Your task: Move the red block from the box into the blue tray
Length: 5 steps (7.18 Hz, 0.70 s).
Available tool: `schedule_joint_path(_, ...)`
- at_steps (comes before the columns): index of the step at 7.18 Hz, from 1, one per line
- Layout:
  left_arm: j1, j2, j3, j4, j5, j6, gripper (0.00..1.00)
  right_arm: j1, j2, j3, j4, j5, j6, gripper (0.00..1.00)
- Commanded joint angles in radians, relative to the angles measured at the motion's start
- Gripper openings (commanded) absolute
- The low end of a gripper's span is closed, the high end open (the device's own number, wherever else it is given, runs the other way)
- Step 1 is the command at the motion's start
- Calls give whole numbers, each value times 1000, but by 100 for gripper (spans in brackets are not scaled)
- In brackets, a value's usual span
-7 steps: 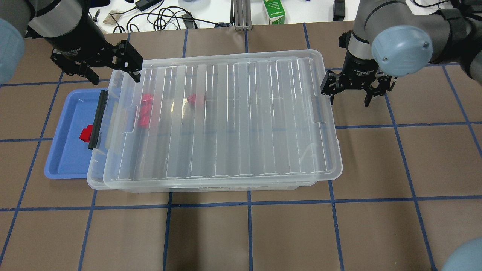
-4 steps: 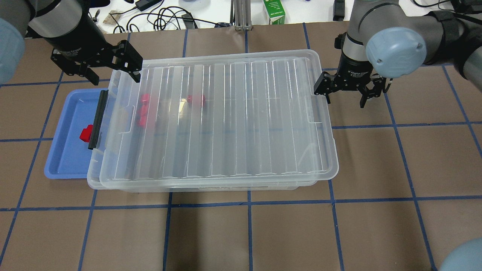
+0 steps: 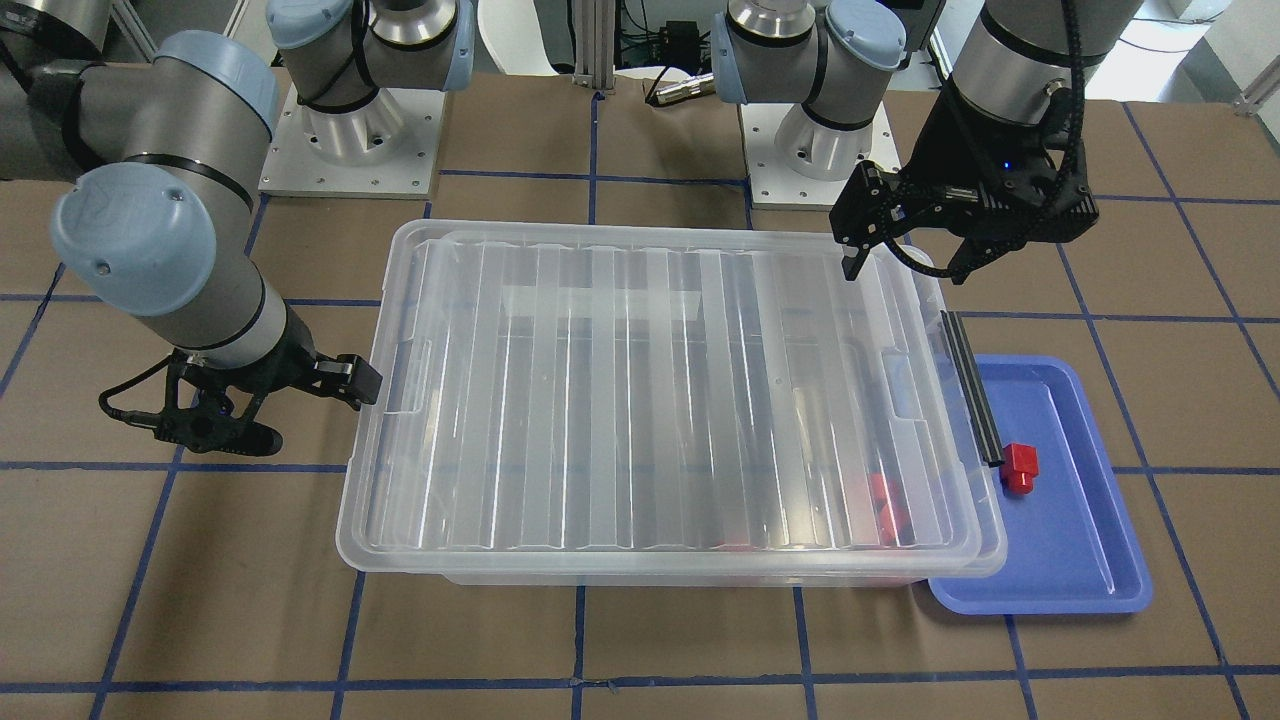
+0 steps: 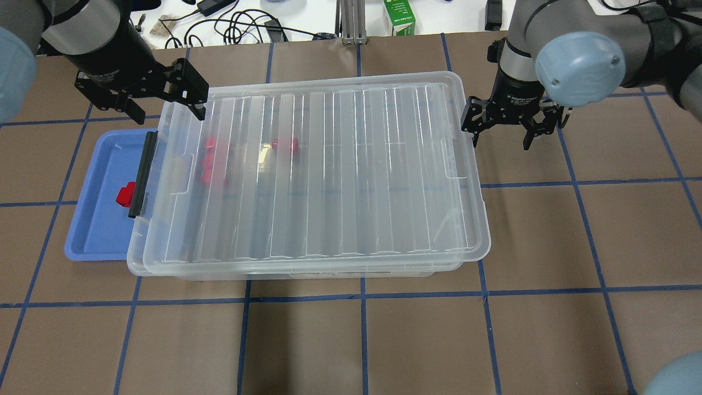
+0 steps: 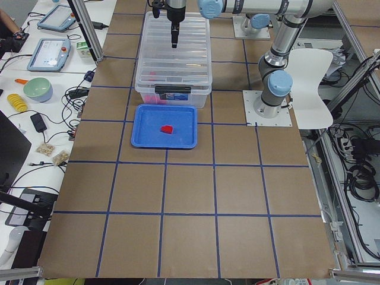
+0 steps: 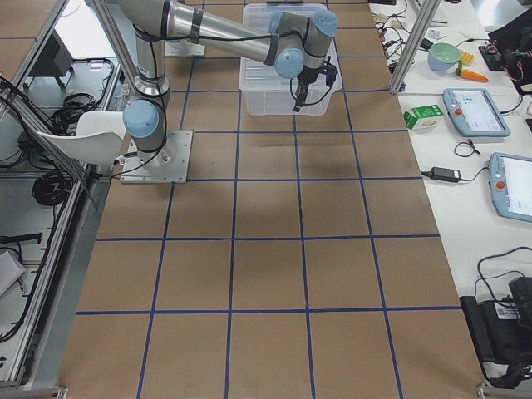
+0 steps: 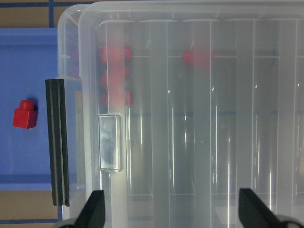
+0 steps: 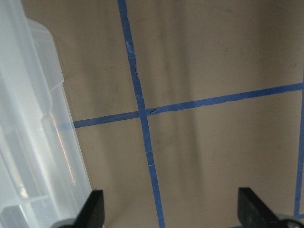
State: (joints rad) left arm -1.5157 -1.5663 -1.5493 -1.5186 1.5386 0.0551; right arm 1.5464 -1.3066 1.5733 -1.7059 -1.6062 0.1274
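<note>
The red block (image 4: 126, 195) lies in the blue tray (image 4: 98, 230) at the box's left end; it also shows in the front view (image 3: 1020, 467) and the left wrist view (image 7: 24, 114). The box (image 4: 329, 181) is a clear bin with its ribbed lid lying on top. Three or so other red blocks (image 4: 211, 162) show through the lid. My left gripper (image 4: 167, 112) is open and empty above the box's far left corner. My right gripper (image 4: 502, 140) is open and empty at the box's right end, one finger (image 4: 474, 137) right beside the lid's edge.
The box's black latch bar (image 4: 141, 173) hangs over the tray's inner side, next to the red block. A green carton (image 4: 399, 16) and cables (image 4: 241, 24) lie beyond the table's far edge. Both arm bases (image 3: 350, 130) stand on the near side of the box.
The lid has slid a little to the left on the box. My right gripper has moved left and slightly away from me. My left gripper has stayed in place.
</note>
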Motion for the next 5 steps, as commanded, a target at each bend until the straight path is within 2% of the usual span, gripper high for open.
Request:
schedule_joint_path(1,-3,0,0,0,0,-1,100,-3,-58,-106,113,15,-9,100)
schedule_joint_path(2,-3,-1,-2,0,0,-3,100,-11,-106,-120,171,64,-11,100)
schedule_joint_path(4,-3,0,-2,0,2,-3,100,-8,-222,-107,221,54,-9,100)
schedule_joint_path(5,-3,0,0,0,2,-1,100,-5,-236,-105,241,64,-11,100)
